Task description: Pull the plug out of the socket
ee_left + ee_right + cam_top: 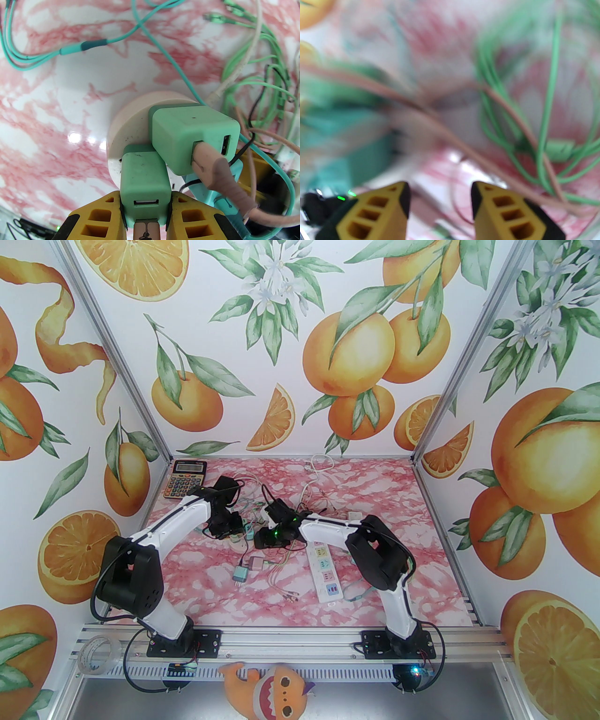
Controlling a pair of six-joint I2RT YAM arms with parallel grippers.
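Note:
A round, pale pink socket (131, 121) lies on the pink marble table. Two mint-green plugs sit in it. My left gripper (145, 199) is shut on the smaller plug (144, 178), with its yellow fingers (98, 218) pressed against both sides. The larger plug (192, 138) stands beside it, with a pink cable (218, 173) in one of its ports. In the top view the left gripper (229, 527) is over the cable tangle at mid-table. My right gripper (268, 521) hovers just to its right. The right gripper (440, 187) is open with nothing between its fingers, above blurred cables.
Green and teal cables (257, 93) lie tangled around the socket. A white power strip (323, 570) lies by the right arm, and two loose plugs (248, 568) lie nearer the front. A calculator (187, 479) is at the back left. A tape roll (96, 652) and a plush toy (267, 690) are at the front edge.

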